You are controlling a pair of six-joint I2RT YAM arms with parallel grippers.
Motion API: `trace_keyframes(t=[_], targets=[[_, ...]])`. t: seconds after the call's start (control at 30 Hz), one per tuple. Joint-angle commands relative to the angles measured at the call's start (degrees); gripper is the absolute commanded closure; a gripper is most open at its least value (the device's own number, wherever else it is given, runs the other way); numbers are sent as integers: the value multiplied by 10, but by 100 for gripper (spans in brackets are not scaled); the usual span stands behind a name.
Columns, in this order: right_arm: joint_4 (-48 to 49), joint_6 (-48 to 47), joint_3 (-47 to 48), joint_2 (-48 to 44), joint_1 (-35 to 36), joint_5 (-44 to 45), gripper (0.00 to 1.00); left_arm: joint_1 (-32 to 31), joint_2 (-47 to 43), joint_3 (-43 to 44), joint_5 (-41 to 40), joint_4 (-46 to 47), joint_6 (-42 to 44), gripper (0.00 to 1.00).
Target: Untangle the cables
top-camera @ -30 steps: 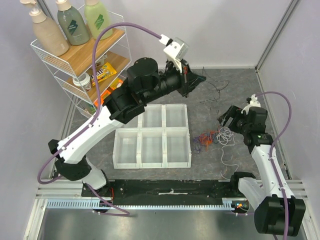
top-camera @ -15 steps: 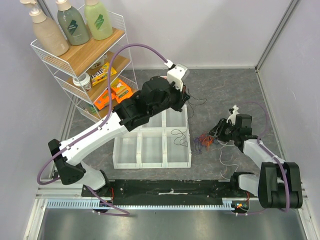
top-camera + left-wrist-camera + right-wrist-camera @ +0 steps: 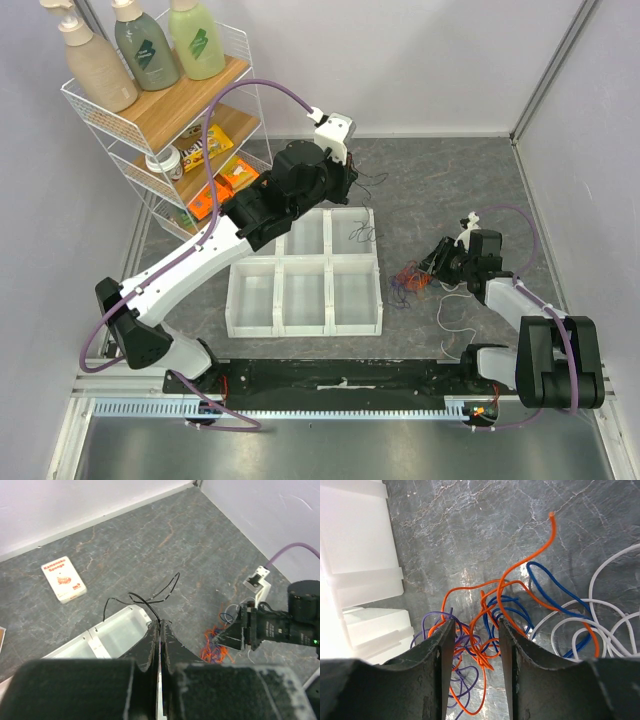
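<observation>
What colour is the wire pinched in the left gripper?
The wire is black; the left wrist view shows it best.

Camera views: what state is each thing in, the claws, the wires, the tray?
Left gripper: shut on the thin black cable.
Right gripper: open, jaws astride orange strands.
Bunch of orange, blue, purple and white cables: tangled, lying on the grey table.
White plastic compartment tray: lidless, flat on the table.

Bright, even light falls from overhead in the top view, leaving only soft, faint shadows on the surface [image 3: 470, 190]. In the right wrist view the white tray [image 3: 355, 540] at 9 o'clock is blown out to glare, and a pale sheen sits mid-frame. Both wrist views blur at 6 o'clock, where the left hand [image 3: 160, 626] and right hand [image 3: 474, 625] look dark and soft.
</observation>
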Motion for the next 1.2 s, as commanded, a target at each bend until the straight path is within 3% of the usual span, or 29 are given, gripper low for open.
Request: trace_keyframes(t=[0.0,0.13,0.43,0.73,0.8,0.87,0.93,1.03,1.1,1.17], targets=[[14,-9,3,-15,1,16,52,11,14,-3,-22,32,31,98],[15,-12,5,-3,1,16,52,11,18,-23,-13,39,15,98],[0,-6,7,-33,1,8,50,11,30,-162,6,97,-86,98],[-32,-12,12,-63,1,18,50,11,85,-170,-21,20,-180,97],[-38,-15,13,-68,1,24,49,11,89,-164,-17,10,-185,80],[-53,-20,17,-74,1,32,49,11,81,-170,-16,10,-189,57],[-69,-26,25,-82,1,41,48,11,61,-179,-3,12,-191,46],[-97,-39,36,-107,0,63,42,11,24,-189,27,14,-184,20],[-112,-45,41,-123,1,82,35,12,3,-193,51,12,-175,10],[-120,-49,42,-134,1,84,31,11,-12,-196,68,14,-166,7]])
